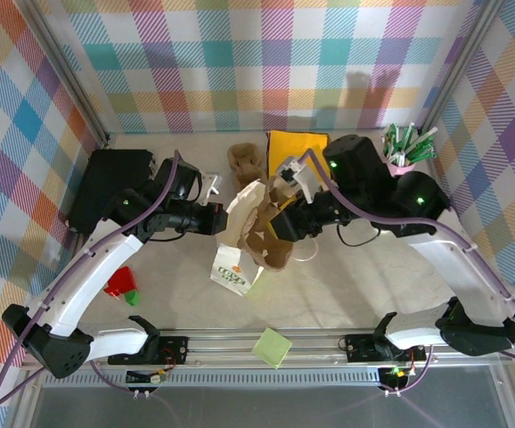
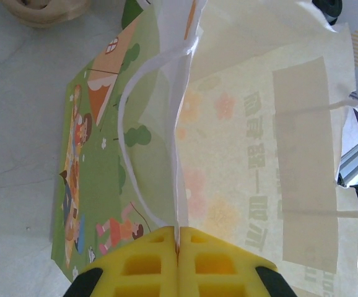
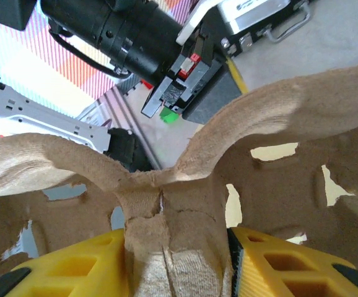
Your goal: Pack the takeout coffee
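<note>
The left gripper (image 2: 178, 250) pinches the paper bag (image 1: 237, 267) by one wall of its mouth, its fingers pressed flat together on the paper. The right gripper (image 3: 176, 263) clamps a brown pulp carrier (image 1: 275, 239) at the bag's right edge, seemingly overlapping the mouth. Bare table (image 1: 355, 276) lies in front of the bag and to its right. Behind it crowd a second pulp piece (image 1: 242, 160) and a yellow sheet (image 1: 298, 147). The left wrist view adds the bag's picnic print (and a string handle), while the overhead view gives the spacing around it. Where the takeout coffee sits, I cannot tell.
</note>
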Controlling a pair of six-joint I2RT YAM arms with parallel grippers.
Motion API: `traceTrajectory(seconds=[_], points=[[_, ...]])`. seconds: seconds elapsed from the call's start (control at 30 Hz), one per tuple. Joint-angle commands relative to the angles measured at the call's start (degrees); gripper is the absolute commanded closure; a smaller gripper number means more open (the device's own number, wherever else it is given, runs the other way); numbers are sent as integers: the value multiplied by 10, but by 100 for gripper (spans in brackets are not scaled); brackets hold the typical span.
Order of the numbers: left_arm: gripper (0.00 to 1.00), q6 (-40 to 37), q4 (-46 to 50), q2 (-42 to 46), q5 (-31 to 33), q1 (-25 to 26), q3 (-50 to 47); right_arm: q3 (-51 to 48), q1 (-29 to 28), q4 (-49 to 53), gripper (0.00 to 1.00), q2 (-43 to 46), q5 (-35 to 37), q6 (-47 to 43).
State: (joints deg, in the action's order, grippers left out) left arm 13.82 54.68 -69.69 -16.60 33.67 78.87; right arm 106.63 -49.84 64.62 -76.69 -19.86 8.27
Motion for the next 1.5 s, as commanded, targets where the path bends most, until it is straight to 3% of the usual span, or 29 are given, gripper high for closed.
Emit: traceTrajectory(seconds=[0.0, 0.53, 1.2, 1.47], points=[[100, -22, -11, 2, -17, 5, -11, 7, -1, 4, 55, -19, -46, -12], [100, -49, -1, -13, -43, 5, 16, -22, 61, 6, 55, -73, -127, -44], [100, -25, -13, -26, -77, 5, 49, -15, 90, 18, 55, -61, -144, -54], [100, -24, -42, -28, -91, 5, 0, -35, 99, 16, 55, -52, -145, -63]])
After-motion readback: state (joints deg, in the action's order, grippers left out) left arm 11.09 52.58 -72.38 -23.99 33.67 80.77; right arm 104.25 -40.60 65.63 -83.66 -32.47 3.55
